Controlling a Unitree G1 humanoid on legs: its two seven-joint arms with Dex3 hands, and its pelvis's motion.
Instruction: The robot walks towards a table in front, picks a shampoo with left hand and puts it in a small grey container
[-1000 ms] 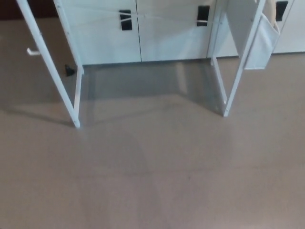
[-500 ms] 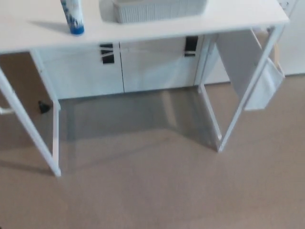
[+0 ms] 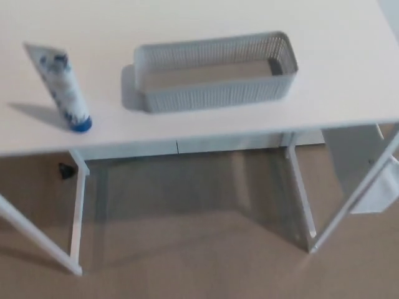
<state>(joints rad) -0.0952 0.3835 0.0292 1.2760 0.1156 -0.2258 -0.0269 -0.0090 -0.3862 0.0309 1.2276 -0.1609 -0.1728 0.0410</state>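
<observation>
**White table seen from above, with a grey container and a shampoo tube**

A white table (image 3: 206, 25) fills the upper half of the head view. Its back edge and left side edge are cut off by the frame; part of the right side edge shows, and the front edge shows, running across the middle of the picture.

Below it lies a brown floor (image 3: 187, 261). Thin white table legs (image 3: 77, 218) reach down to the floor at left and right, some of them slanted, and the outermost are cropped at the picture's edges. Just under the front edge a strip of white cabinet (image 3: 187, 147) shows, most of it hidden by the tabletop. At the far right a pale hanging panel (image 3: 368, 187) is blurred and partly cut off, so what it is cannot be told.

The small grey container (image 3: 215, 96) sits on the table, slightly right of centre. It is long, with rounded corners and perforated walls, and its floor shows through the open top.

The shampoo tube (image 3: 65, 93) stands at the table's left, near the front edge and apart from the container. It is white with blue markings too blurred to read. It rests on its blue cap and leans, crimped end up.

A small dark object (image 3: 65, 170) lies on the floor under the table's left side, too small to identify.

No robot hand shows, so whether either is released or clenched cannot be told.
</observation>
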